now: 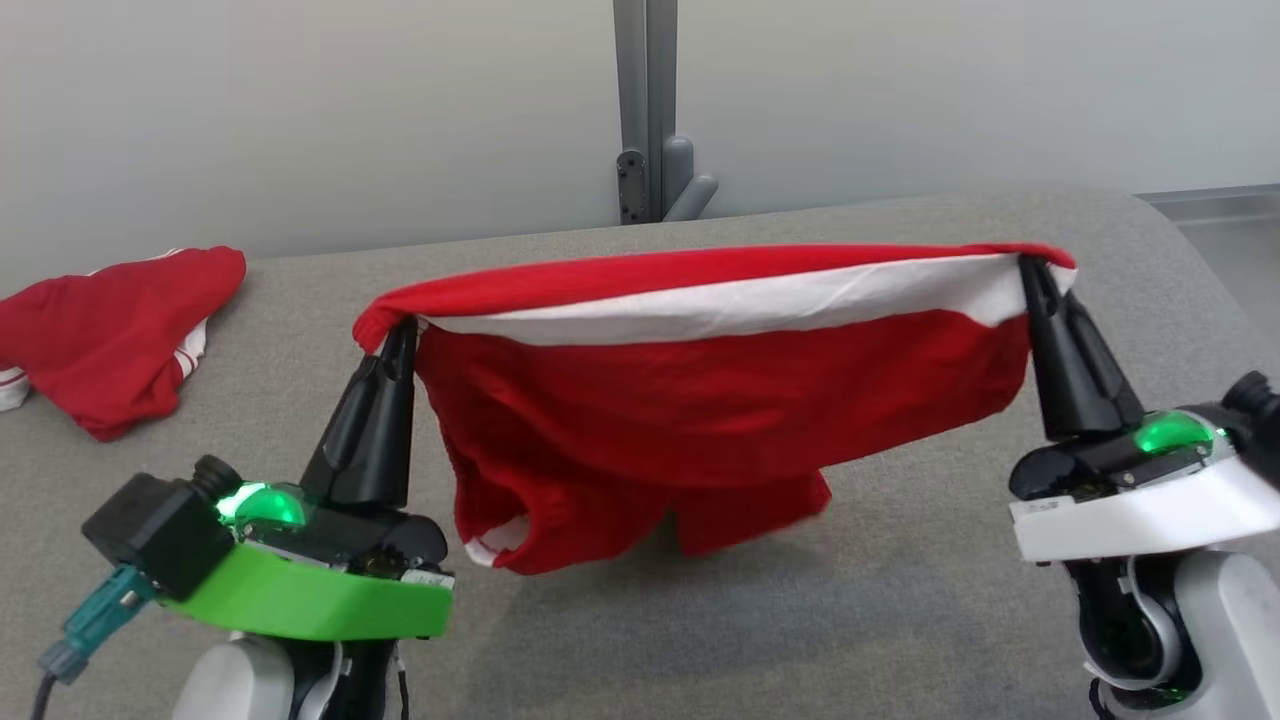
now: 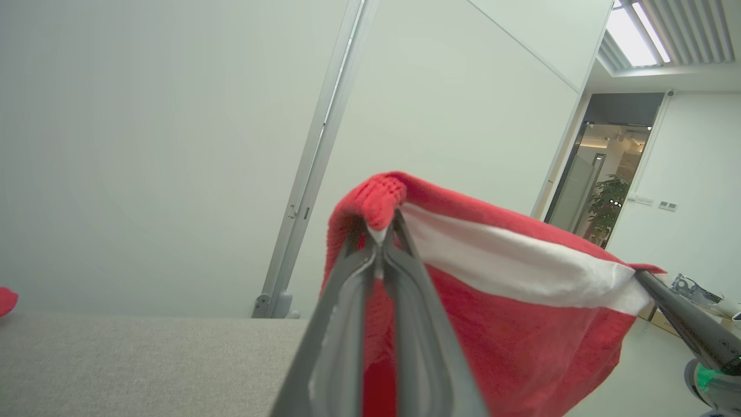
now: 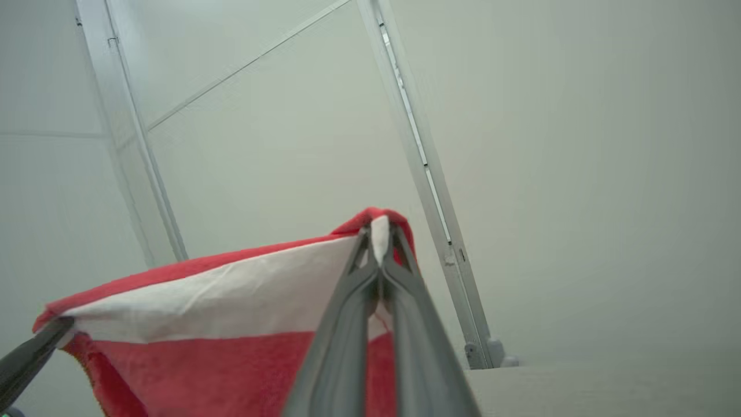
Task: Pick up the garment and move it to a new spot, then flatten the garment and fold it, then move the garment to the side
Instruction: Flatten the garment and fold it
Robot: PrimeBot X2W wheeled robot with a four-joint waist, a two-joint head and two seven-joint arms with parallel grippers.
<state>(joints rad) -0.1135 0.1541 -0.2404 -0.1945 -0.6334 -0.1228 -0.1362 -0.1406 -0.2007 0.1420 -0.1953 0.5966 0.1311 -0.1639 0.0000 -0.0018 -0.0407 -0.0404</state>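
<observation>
The garment point(image 1: 720, 400), red with a white band along its top edge, hung stretched between the two arms above the grey worktop point(image 1: 900, 620). The left fingers point(image 1: 380, 410) were pinched together on its upper left corner, the cloth bunched over their tips. The right fingers point(image 1: 1065, 350) were likewise closed on the upper right corner. Both pairs pointed up and away from the robot, well apart, so the top edge ran nearly taut from one to the other, a little higher at the right in the head view.

Below that edge the red cloth sagged in folds. Its lowest part, with a white-trimmed opening at the lower left, hung close over the worktop; whether it touched could not be told. In the left wrist view the red hem wrapped over the closed tips, and the white band ran off to the other arm's finger near the right edge.

A second red piece point(image 1: 110, 330) with white trim lay crumpled on the worktop at the far left, well apart from the held one. A grey post point(image 1: 645, 110) stood behind the worktop against a pale wall point(image 1: 300, 110).
</observation>
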